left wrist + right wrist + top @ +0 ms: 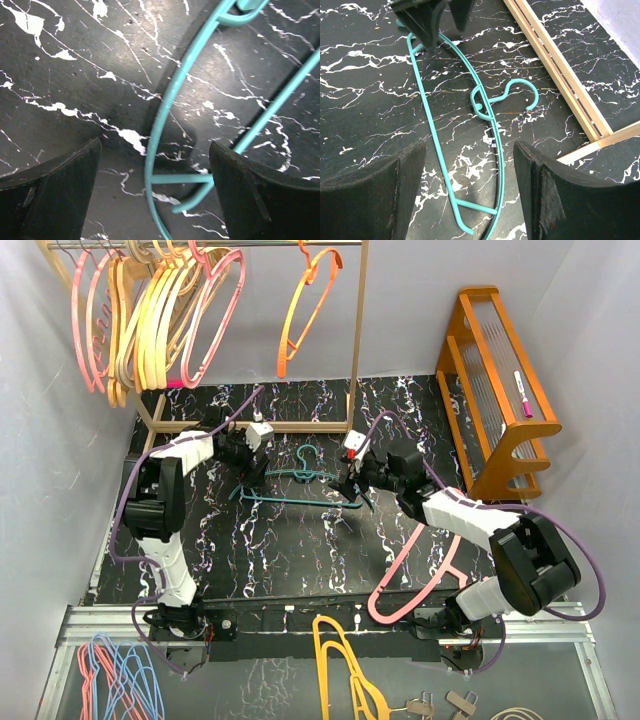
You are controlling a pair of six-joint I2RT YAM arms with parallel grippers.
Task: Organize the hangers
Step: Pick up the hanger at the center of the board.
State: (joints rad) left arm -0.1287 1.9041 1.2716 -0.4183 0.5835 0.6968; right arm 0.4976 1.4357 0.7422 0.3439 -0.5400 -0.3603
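Teal hanger (490,114): one item, flat on the black marbled mat (300,560), set between the two grippers, hook (536,96) turned toward the wooden stand (357,340). One end lies between the fingers of the left gripper (155,200), the other end on the mat below the right gripper (470,200).

Other hangers: pink, tan and yellow group (150,310) on the rail at upper left; one orange hanger (288,335) hung apart to the right of it; one pink hanger (395,565) flat on the mat beside the right arm, partly hidden by it.

Hard to make out: in the left wrist view the teal hanger is cut off by the picture's edge. Its short cross-piece runs up to the right-hand finger (260,195), and contact there cannot be told. Overhead, both sets of fingertips are small and dark against the mat.

Left gripper: jaws wide apart, straddling the hanger end, gripping nothing.

Right gripper: jaws wide apart over the opposite end, gripping nothing
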